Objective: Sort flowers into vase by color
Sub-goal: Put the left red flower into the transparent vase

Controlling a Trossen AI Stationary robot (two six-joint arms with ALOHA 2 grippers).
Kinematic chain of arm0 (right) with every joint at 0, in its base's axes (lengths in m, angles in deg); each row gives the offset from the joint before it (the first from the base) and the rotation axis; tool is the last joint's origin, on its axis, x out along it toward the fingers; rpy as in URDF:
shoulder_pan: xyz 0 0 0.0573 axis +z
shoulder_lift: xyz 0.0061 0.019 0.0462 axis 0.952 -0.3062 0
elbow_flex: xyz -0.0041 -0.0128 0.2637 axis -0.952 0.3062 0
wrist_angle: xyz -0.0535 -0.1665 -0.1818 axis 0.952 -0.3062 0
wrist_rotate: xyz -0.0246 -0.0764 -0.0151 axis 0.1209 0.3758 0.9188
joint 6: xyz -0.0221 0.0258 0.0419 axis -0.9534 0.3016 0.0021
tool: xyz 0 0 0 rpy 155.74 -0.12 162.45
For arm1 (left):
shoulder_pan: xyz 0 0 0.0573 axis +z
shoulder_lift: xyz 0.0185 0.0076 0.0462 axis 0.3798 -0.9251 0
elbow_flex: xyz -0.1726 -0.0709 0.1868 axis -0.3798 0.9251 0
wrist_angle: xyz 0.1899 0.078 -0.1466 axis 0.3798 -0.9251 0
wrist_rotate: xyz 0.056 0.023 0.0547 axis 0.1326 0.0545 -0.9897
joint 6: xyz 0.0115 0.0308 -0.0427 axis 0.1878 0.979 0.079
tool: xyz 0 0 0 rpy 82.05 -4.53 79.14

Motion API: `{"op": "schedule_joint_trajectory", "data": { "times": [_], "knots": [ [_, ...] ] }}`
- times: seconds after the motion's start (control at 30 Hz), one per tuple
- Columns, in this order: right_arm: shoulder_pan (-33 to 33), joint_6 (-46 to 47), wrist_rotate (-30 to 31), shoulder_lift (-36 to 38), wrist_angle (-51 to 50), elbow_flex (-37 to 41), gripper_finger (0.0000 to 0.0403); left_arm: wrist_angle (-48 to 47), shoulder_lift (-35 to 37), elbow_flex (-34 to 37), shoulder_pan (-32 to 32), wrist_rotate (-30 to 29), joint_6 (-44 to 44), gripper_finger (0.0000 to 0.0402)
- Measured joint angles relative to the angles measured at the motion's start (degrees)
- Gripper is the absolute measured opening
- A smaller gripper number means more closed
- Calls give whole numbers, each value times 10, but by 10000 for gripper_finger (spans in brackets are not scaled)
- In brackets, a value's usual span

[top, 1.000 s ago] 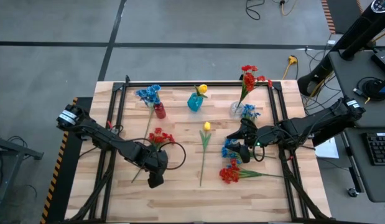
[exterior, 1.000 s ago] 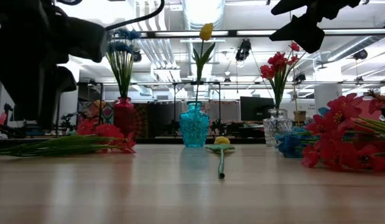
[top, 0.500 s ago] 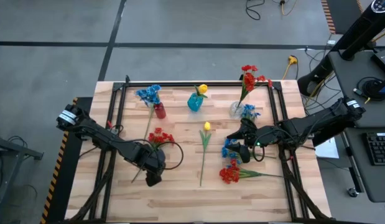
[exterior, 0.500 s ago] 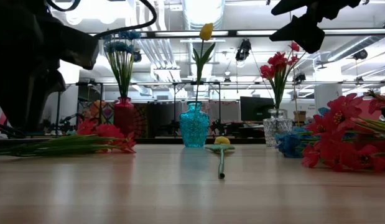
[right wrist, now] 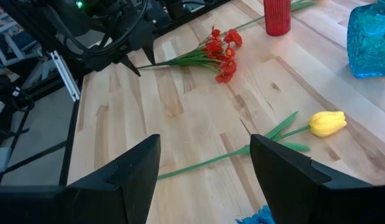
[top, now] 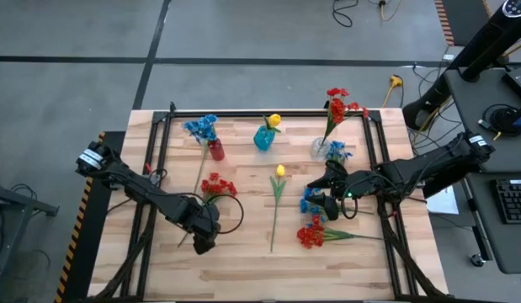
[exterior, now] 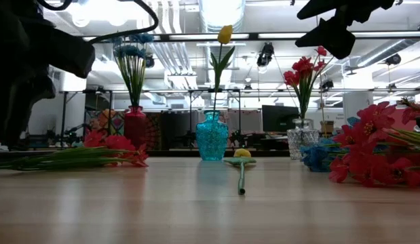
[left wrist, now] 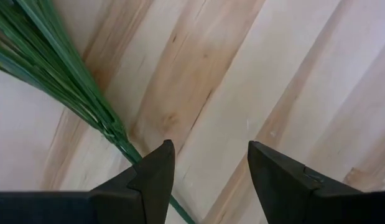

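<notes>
A red flower spray (top: 215,185) lies on the table at the left; its green stem (left wrist: 61,74) runs toward the near edge. My left gripper (top: 202,245) points down over the stem's end, open, and the stem passes just beside one finger (left wrist: 156,171). A yellow tulip (top: 279,171) lies mid-table. Another red spray (top: 311,233) and blue flowers (top: 312,203) lie at the right. My right gripper (top: 316,190) hangs open above the blue flowers. At the back, a red vase (top: 216,150) holds blue flowers, a teal vase (top: 263,138) a yellow tulip, a clear vase (top: 320,147) red flowers.
Black frame rails (top: 159,143) run along the table's left, right and far sides. Bare wood (top: 268,273) stretches along the near edge. The three vases stand in a row across the far part of the table (exterior: 213,135).
My left gripper has shifted a little toward the table's left edge and turned about its wrist, staying open over the red spray's stem end. The flowers lie where they were.
</notes>
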Motion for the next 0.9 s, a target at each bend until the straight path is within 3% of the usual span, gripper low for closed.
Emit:
{"op": "schedule_joint_trajectory", "data": {
  "times": [0.43, 0.7, 0.9],
  "knots": [
    [0, -1, 0, 0, 0, 0, 240, -41, 0, 0, -13, 13, -57, 185],
    [0, 0, 0, 0, 0, 0, 240, -56, 0, 0, -13, -46, -60, 185],
    [0, -5, 0, 0, 0, 0, 240, -56, 0, 0, -33, -83, -13, 185]
  ]
}}
